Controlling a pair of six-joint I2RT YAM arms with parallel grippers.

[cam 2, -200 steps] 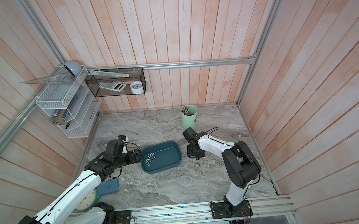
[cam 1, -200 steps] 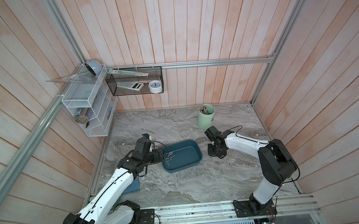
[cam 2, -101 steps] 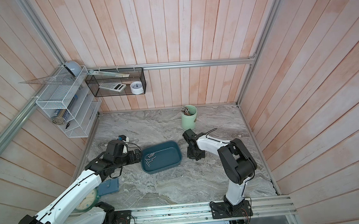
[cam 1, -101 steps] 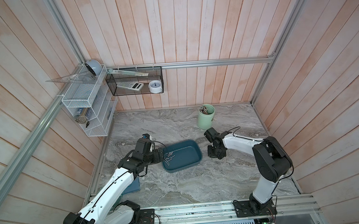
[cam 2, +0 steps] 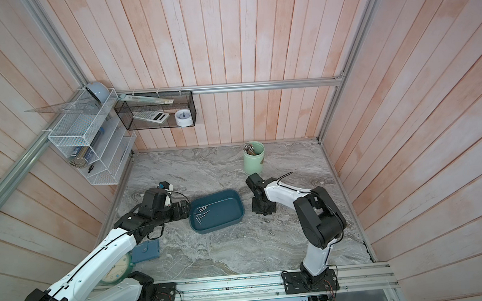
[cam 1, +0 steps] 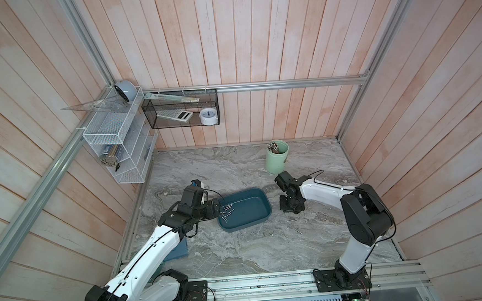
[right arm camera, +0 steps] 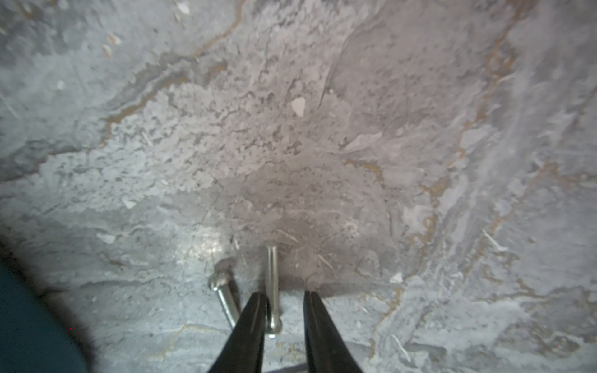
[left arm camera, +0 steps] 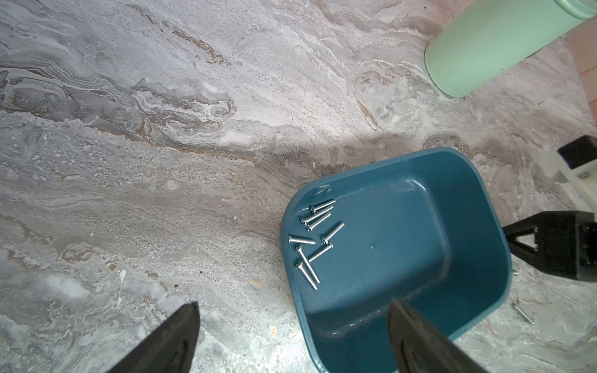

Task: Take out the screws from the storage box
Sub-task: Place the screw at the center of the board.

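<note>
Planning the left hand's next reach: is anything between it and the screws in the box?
Nothing covers the screws. The open left hand straddles the low wall of the storage box, one finger over the inside, one outside; only that wall could catch.

We see the left arm [cam 1: 159, 242] reaching low and forward, left pincer [left arm camera: 293, 303] spread wide; the right arm [cam 1: 322, 190] bends at its elbow, right pincer [right arm camera: 284, 294] pointing down, jaws parted narrowly.
</note>
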